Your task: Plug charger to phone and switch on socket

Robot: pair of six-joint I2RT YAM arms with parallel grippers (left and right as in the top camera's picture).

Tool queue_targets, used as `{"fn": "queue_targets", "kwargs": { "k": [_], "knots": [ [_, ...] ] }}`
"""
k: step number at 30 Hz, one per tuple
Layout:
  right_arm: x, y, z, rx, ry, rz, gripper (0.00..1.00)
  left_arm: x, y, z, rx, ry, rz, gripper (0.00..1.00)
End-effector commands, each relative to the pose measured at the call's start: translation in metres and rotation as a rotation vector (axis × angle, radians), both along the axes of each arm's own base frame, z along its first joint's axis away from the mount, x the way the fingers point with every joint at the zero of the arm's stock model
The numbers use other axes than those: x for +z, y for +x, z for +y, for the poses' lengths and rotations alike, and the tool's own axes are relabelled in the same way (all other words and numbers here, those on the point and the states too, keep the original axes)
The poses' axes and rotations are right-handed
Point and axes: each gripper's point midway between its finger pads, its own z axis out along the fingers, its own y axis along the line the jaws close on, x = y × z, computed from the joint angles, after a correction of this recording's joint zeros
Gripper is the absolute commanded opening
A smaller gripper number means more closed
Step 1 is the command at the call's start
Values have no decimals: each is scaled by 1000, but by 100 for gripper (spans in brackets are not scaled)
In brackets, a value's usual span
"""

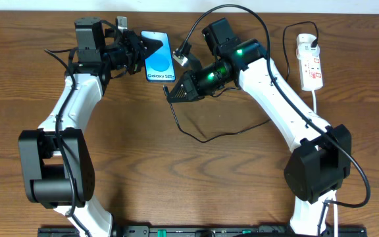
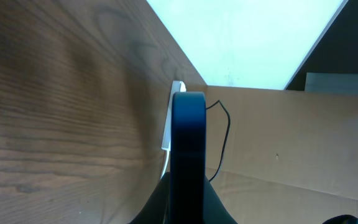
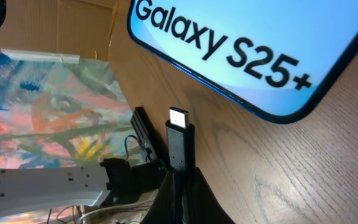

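The phone (image 1: 158, 58) lies at the back centre, its cyan screen reading "Galaxy S25+" (image 3: 260, 56). My left gripper (image 1: 145, 50) is shut on its left edge; in the left wrist view the phone (image 2: 188, 137) stands edge-on between the fingers (image 2: 188, 202). My right gripper (image 1: 174, 92) is shut on the charger's connector (image 3: 180, 143), whose silver tip points toward the phone's bottom edge, a short gap away. The black charger cable (image 1: 206, 138) loops over the table. The white socket strip (image 1: 310, 64) with red switches lies at the back right, a black plug in its far end.
The strip's white cord (image 1: 316, 99) runs toward the right arm's base. A second loop of black cable (image 1: 242, 9) arches along the back edge. A white wall borders the table at the back.
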Motion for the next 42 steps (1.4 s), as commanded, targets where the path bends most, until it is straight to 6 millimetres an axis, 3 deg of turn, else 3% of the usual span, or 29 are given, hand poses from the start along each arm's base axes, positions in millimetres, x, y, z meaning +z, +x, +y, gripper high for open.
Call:
{"fn": "queue_targets", "kwargs": {
  "k": [1,42],
  "knots": [
    [4,-1,6,2,11,13,1,10,-1,-2,-34,-1,-51,7],
    [-1,0,12,-25,-17,19,1,20,0,-6,-56,-12,-103,7]
  ]
}}
